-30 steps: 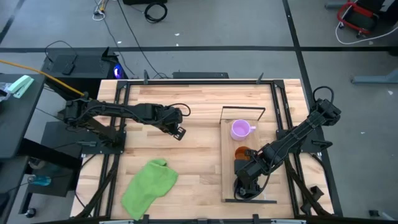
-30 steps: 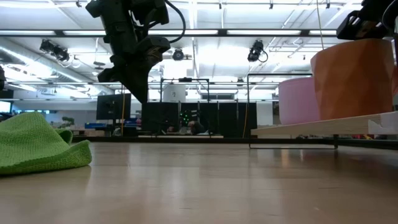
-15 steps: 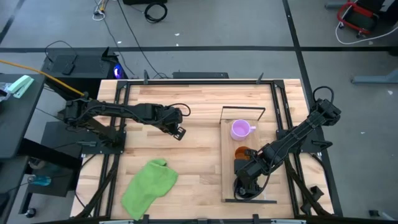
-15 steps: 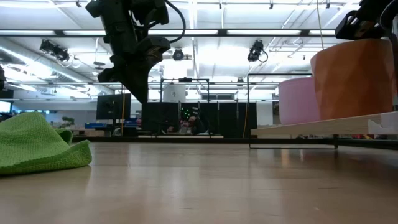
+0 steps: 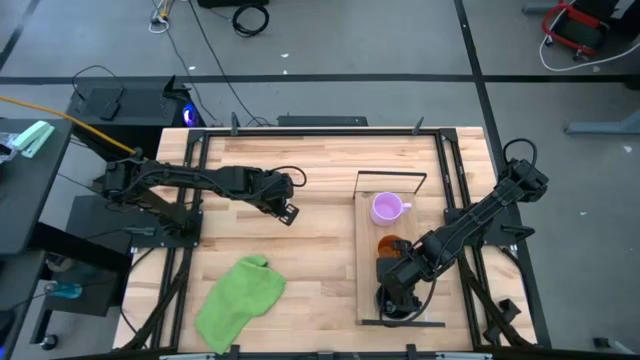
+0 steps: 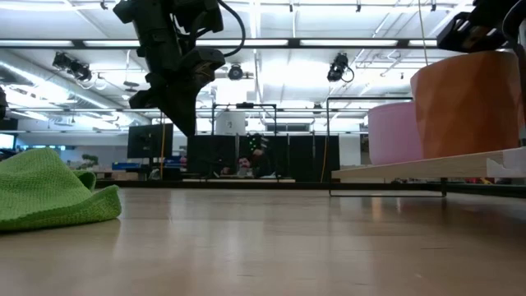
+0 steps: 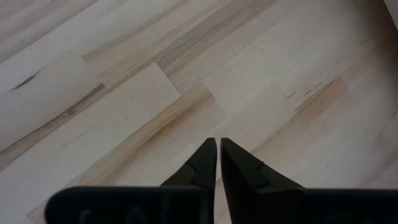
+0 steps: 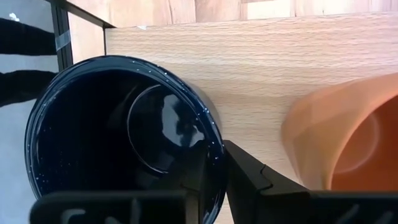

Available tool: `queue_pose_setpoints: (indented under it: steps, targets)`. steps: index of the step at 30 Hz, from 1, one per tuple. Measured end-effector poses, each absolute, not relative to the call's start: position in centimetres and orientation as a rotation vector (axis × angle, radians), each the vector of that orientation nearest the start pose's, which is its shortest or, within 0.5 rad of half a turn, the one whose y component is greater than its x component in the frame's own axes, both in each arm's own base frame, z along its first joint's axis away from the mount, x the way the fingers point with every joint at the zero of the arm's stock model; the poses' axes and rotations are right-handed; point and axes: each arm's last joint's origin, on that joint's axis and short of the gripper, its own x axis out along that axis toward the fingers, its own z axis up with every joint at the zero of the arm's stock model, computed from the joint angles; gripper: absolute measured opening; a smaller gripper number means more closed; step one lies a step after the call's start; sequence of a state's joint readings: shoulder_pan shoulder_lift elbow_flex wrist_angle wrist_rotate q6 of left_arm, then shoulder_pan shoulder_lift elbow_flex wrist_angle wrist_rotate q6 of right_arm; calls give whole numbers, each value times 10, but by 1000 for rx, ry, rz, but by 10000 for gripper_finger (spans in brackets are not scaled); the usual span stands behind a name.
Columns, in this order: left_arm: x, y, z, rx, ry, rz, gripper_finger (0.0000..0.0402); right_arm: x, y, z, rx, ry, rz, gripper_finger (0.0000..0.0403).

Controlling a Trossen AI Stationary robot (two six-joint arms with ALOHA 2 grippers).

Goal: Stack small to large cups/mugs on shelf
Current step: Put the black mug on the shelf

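The shelf holds all three mugs in a row. At its near end the right gripper pinches the rim of the black mug. Next comes the orange mug, then the purple mug farthest back. Only letting go looks left. Well off to the side, the left gripper hangs with fingers together.

From above, the shelf lies on the right part of the table. On it stand a purple mug and an orange mug in a line — the orange one partly covered by the right gripper, low over the board's near end. The left gripper hangs over bare wood mid-table, and a green cloth lies crumpled near the front edge — well apart from the shelf.
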State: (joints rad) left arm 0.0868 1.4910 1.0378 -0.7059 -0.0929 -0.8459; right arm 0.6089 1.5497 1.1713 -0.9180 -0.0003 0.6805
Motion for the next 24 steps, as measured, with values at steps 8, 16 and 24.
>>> queue_pose_setpoints:
  steps: [8, 16, 24]
  targets:
    - [283, 27, 225, -741, 1020, 638, 23, 238, 166, 240, 164, 1350, 93, 56]
    - [283, 27, 225, -741, 1020, 638, 17, 237, 167, 240, 151, 1364, 132, 32]
    - [283, 27, 225, -742, 1020, 638, 18, 236, 166, 240, 142, 1375, 128, 42]
